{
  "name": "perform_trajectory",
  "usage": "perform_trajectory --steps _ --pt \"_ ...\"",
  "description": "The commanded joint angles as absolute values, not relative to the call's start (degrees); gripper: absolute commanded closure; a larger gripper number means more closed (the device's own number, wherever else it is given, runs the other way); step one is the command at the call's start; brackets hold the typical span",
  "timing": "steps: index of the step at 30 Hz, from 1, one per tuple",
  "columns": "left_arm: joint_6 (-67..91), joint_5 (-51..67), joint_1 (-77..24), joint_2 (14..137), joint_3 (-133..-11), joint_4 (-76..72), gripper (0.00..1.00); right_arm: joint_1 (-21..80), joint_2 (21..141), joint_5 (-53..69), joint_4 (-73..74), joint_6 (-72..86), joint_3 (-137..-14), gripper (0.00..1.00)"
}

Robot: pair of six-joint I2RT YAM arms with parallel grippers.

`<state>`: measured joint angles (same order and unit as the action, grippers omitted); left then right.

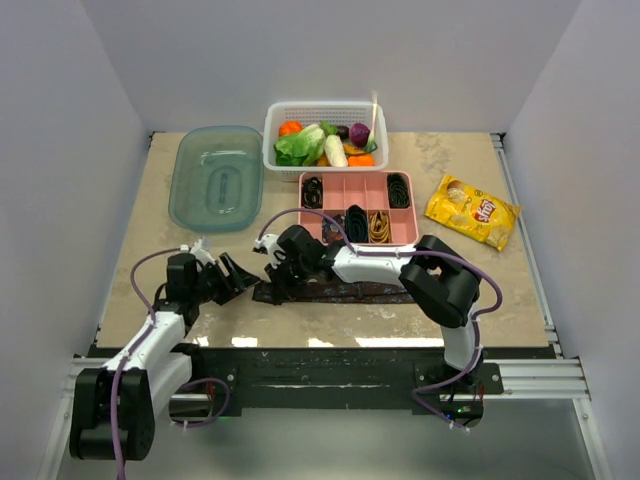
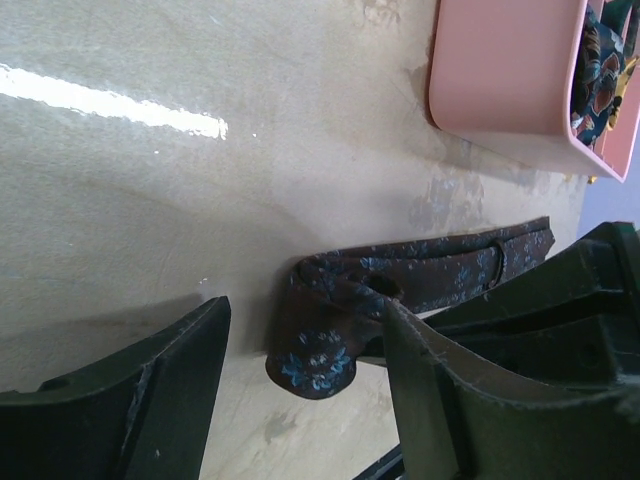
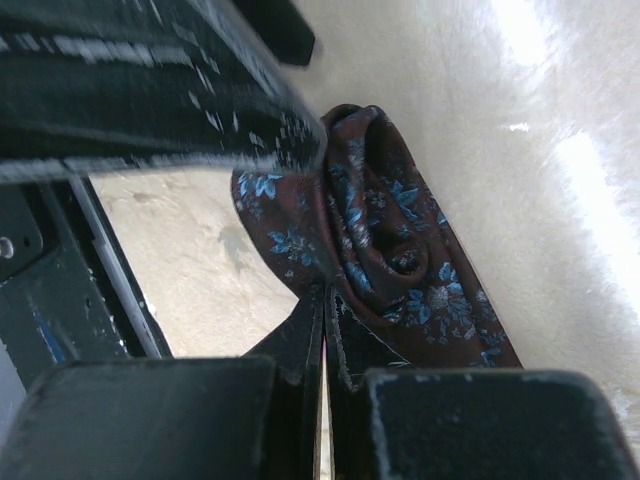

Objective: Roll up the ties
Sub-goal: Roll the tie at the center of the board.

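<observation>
tie (image 1: 340,292) along table (image 1: 500,290) near edge; left end effector (image 1: 238,277) gaping astride folded end.

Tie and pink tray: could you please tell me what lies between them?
Only bare table separates tie and tray, seen in the left wrist view.

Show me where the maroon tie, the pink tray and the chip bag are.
maroon tie (image 1: 340,293), top view, middle of its flat length
pink tray (image 1: 345,190), top view, an empty compartment
chip bag (image 1: 472,211), top view, centre of the yellow pack
</observation>
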<state>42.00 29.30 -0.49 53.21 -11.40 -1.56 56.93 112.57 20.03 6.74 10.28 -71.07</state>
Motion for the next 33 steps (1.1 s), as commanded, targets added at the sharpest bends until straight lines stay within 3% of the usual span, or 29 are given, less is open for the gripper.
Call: perform_trajectory --steps 1,20,33 --pt "42.3 30.5 -1.2 53.0 -9.8 -8.7 0.32 56.6 112.9 17.9 7.0 8.4 -74.4 1.0" --pt "40.1 33.0 -1.6 60.6 -8.3 -18.9 0.34 54.6 111.8 20.0 9.0 7.6 -79.2 1.0" --pt "39.9 34.0 -2.0 62.9 -8.3 -20.8 0.34 54.3 118.6 16.0 11.4 6.7 -82.0 1.0"
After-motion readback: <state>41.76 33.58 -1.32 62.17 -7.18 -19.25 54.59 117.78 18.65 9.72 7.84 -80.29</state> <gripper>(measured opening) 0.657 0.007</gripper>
